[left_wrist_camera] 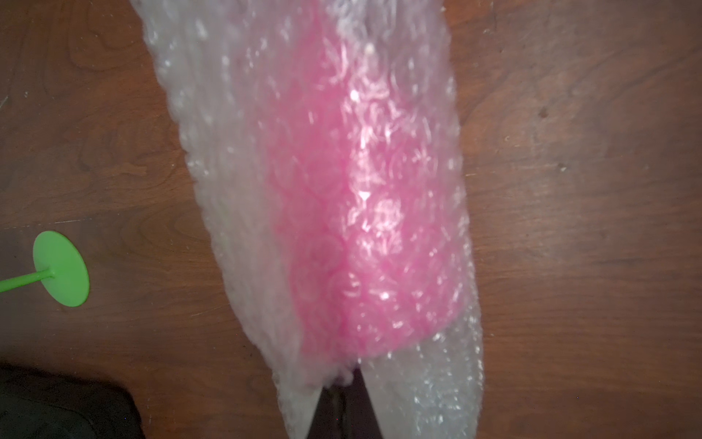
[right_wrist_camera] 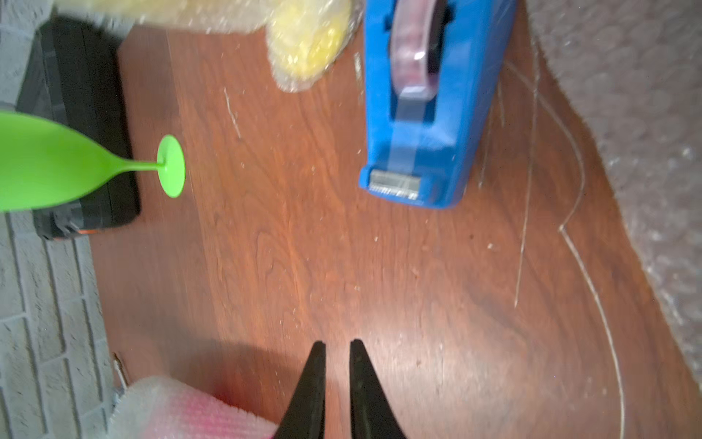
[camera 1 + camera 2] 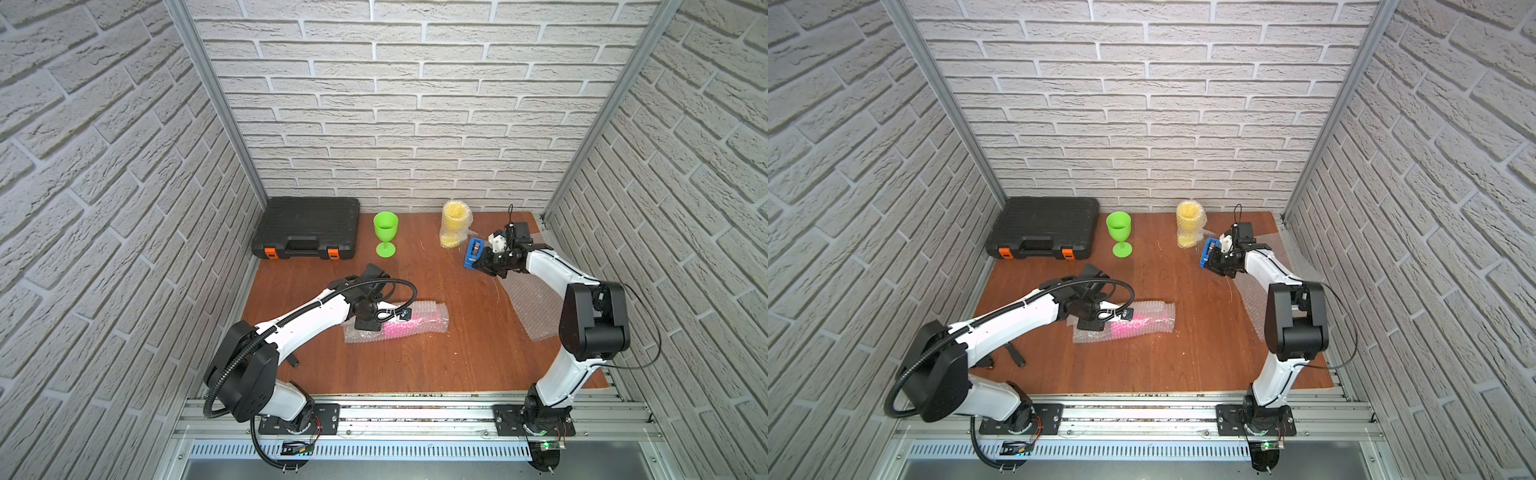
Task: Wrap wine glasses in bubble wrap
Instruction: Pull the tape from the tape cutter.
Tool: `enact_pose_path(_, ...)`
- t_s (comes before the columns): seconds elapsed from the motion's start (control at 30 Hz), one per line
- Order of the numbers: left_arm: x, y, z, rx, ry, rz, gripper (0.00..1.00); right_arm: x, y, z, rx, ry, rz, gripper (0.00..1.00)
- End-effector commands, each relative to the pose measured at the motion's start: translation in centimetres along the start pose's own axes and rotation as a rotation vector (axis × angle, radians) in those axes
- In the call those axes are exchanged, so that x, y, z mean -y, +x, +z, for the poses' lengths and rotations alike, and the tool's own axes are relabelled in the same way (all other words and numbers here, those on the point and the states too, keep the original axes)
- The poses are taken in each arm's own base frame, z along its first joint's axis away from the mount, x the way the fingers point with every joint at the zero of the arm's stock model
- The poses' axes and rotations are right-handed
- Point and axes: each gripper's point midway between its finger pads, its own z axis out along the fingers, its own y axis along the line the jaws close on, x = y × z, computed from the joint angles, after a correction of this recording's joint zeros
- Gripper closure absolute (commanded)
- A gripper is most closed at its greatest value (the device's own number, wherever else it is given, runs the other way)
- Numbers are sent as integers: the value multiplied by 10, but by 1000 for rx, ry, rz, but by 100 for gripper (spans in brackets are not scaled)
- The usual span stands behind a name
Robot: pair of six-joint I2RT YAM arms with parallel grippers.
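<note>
White brick walls [image 3: 415, 104] on three sides, metal posts in the corners. Down below, red-brown wood table [image 3: 415, 365], scuffed and scratched, with a metal rail [image 3: 415, 415] along the near edge. Back left, black case [image 3: 305, 227] with orange latches, lid down, hard against the wall. Right side, loose sheet [image 3: 536, 307] lying flat under the right arm. Mid-table, wrap [image 3: 432, 320] rolled round the pink glass [image 3: 399, 328], lying on its side. Back right, yellow glass [image 3: 455, 224] standing in a wrap of its own. Beside the case, green glass [image 3: 385, 233], upright and bare. Blue dispenser [image 3: 473, 251] just in front of the yellow glass, clear tape loaded. Now the left gripper [image 1: 343, 384]: clenched on the wrap at one end of the pink roll. Right gripper [image 2: 337, 344]: tips a crack apart, nothing between, hovering near the dispenser. Small board [image 3: 296, 449] below the rail, print too small to read.
</note>
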Motion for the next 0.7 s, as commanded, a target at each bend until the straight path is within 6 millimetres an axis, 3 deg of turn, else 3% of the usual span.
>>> enact_pose_path(0.0, 8, 4, 2, -15, 16, 16, 100, -16, -33, -4, 40, -134, 49, 84)
enact_pose_path(0.1, 7, 3, 3, -12, 20, 16, 100, -7, -51, 6, 26, -167, 89, 84)
enact_pose_path(0.23, 7, 2, 5, -13, 25, 16, 100, 4, -60, 25, -17, -188, 122, 83)
enact_pose_path(0.67, 9, 3, 7, -14, 33, 14, 100, 15, -52, 54, -88, -241, 160, 81)
